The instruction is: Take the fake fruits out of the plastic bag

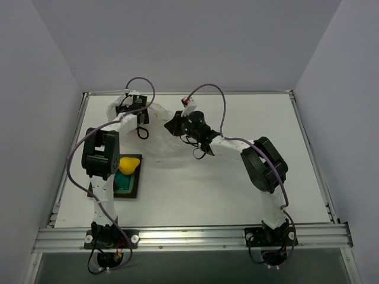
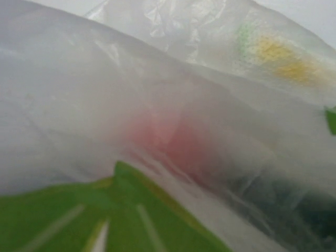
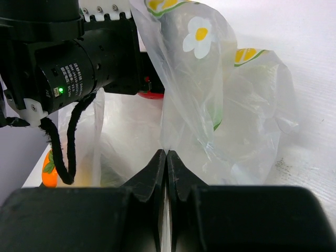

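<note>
The plastic bag (image 1: 159, 137) lies crumpled at the table's back left and fills the left wrist view (image 2: 157, 79). My right gripper (image 3: 166, 153) is shut on a fold of its film (image 3: 199, 105) and holds it up; it also shows in the top view (image 1: 174, 125). My left gripper (image 1: 142, 121) reaches into the bag's mouth, its fingers hidden by film. A red fruit (image 3: 152, 95) sits right at its tip and shows as a pink blur (image 2: 168, 142) through the film. An orange fruit (image 3: 49, 174) lies inside the bag. A yellow pear-like fruit (image 1: 129, 163) rests on the tray.
A green square tray (image 1: 131, 188) with a dark rim stands at the left, next to the left arm's elbow (image 1: 100, 154). The right arm's elbow (image 1: 263, 163) hangs over the table's right half. A metal rail (image 1: 189, 236) runs along the near edge.
</note>
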